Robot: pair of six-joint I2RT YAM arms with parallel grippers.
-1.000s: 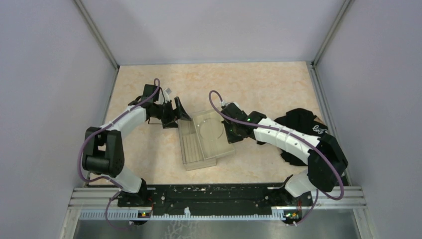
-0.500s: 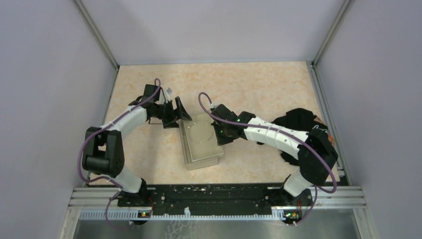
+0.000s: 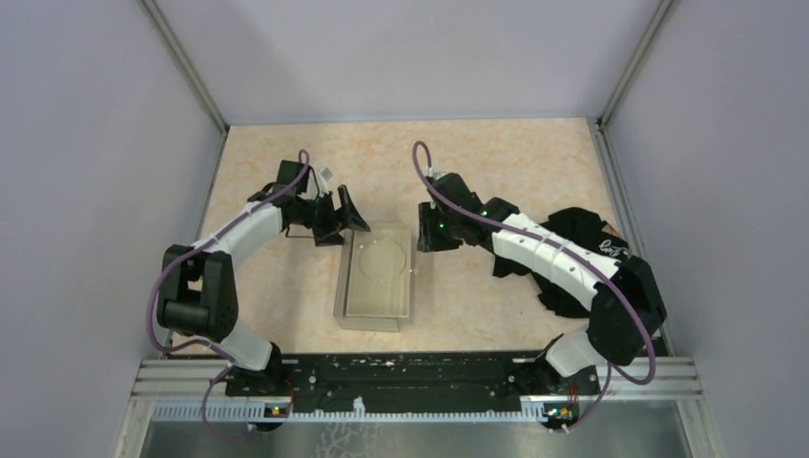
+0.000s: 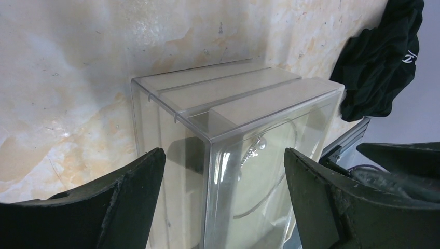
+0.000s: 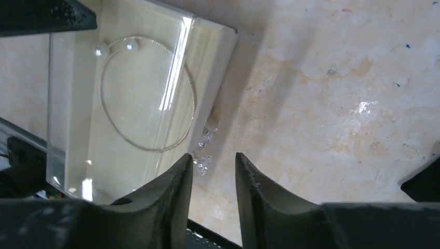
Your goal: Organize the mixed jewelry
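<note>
Hoop (image 5: 194, 98): thin silver wire, bead-tipped

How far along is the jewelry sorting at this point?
Done: the wire hoop lies inside the clear box. In hand: nothing; the left pincer gapes open at the box's far end, and the right pincer, narrowly parted and empty, hovers by the small clear bits. Left: those bits lie on the table beside the box, outside it.

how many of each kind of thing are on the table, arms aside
translucent box: 1
silver hoop: 1
tiny shiny bits beside the box: 2 visible
black cloth: 1
total: 5
</note>
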